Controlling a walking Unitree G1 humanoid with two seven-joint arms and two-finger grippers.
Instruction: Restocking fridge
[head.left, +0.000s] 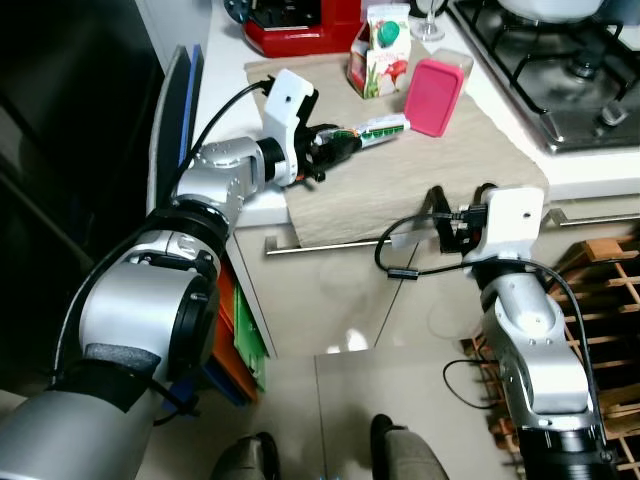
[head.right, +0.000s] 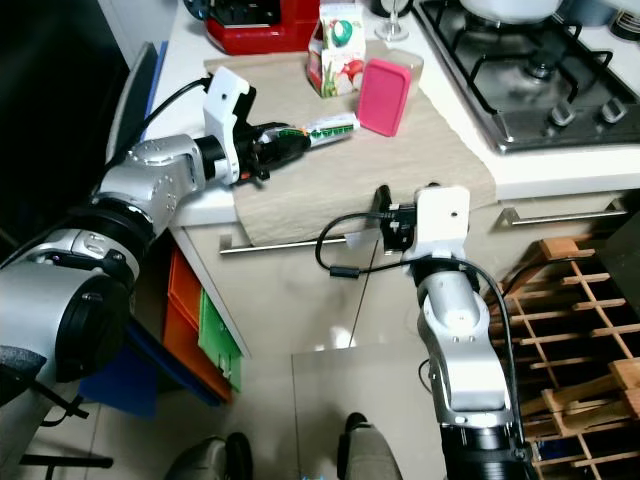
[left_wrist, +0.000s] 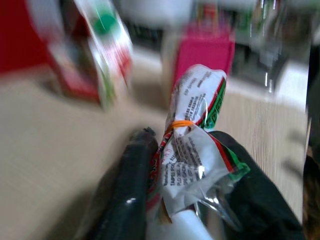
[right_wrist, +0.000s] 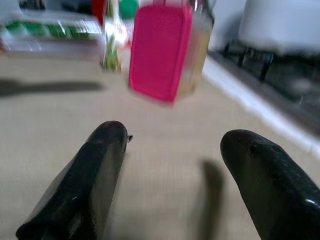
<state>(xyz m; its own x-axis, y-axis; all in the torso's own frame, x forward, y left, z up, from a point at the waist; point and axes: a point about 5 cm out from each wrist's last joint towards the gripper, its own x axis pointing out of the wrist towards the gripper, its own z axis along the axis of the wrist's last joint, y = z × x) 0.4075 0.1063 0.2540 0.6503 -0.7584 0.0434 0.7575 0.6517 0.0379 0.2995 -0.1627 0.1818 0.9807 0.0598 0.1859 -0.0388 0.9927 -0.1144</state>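
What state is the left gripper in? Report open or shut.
Shut on the packet. The left gripper has its black fingers pressed against both sides of the packet's tied end, above the beige mat.

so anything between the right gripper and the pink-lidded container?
Nothing visible. The right gripper is open at the near edge of the mat, and bare mat runs from it to the pink-lidded container. The juice carton stands beside the container, not in front. The left gripper holds the wrapped packet off to the side.
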